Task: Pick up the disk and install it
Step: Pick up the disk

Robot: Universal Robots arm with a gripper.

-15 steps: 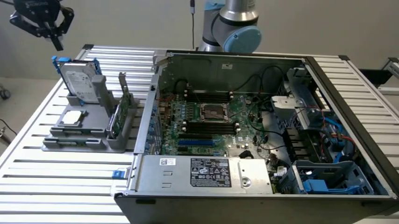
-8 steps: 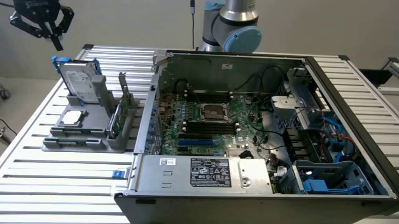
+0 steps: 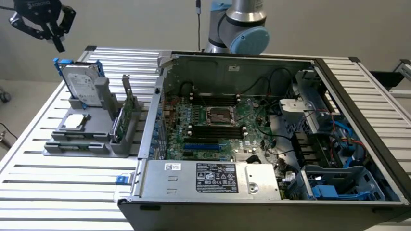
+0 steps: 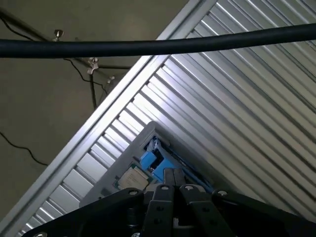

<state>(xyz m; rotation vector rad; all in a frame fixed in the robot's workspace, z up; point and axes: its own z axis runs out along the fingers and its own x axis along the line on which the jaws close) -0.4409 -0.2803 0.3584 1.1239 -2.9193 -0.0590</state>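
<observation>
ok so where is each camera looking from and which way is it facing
Exterior view: off the arm, raised, looking down across the slatted table at the open computer case and the disk standing in a grey holder; the arm's joint and the shut gripper show.
Wrist view: on the wrist, looking down past the shut gripper at the disk's blue carrier and the table.
Shared: gripper, disk, table.

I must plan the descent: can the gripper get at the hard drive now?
Probably yes: the gripper hangs above the upright hard drive, nothing between them, though its shut jaws would have to open first.
</observation>
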